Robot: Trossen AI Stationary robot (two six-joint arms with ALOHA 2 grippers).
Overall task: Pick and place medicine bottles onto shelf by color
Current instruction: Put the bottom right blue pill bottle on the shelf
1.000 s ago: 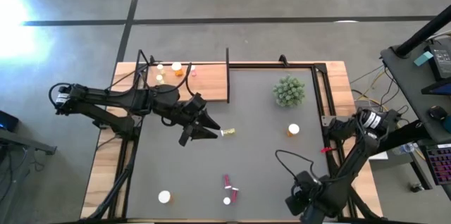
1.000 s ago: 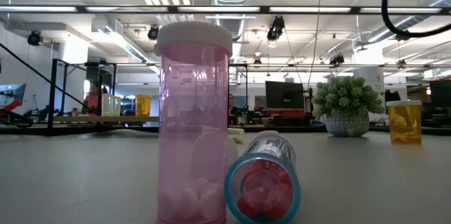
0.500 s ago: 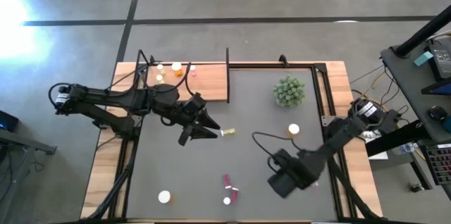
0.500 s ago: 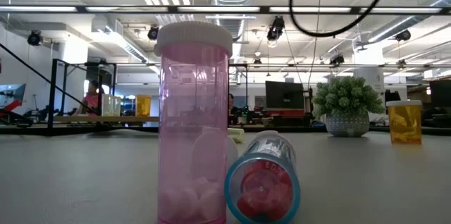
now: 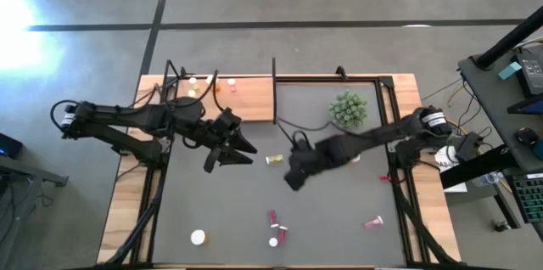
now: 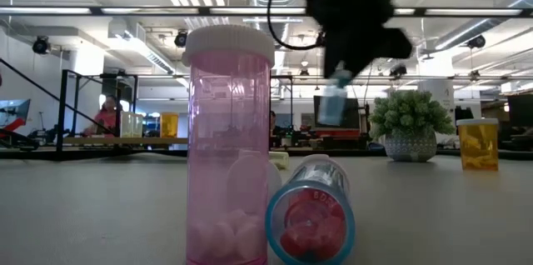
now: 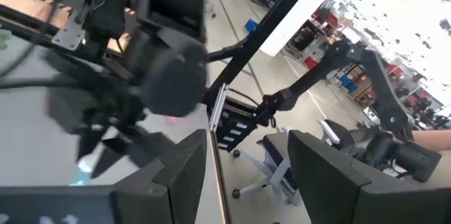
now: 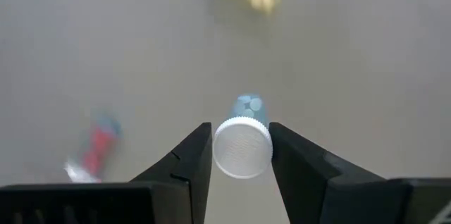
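Right wrist view shows a small clear bluish medicine bottle with a white ribbed cap point(image 8: 242, 146) clamped between the right end effector point(image 8: 241, 155) fingers, carried above the grey mat mid-table. On the light-wood shelf point(image 5: 254, 100) only a few bottles stand, while several others are scattered on the mat, so most sorting remains. The left end effector point(image 5: 242, 147) hovers half-spread near the yellowish lying bottle point(image 5: 274, 160), grasping nothing.

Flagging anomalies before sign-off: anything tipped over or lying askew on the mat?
Yes. A clear bluish bottle with red contents lies on its side beside an upright pink one; another pink bottle lies tipped near the right edge, and a yellowish one lies mid-mat.
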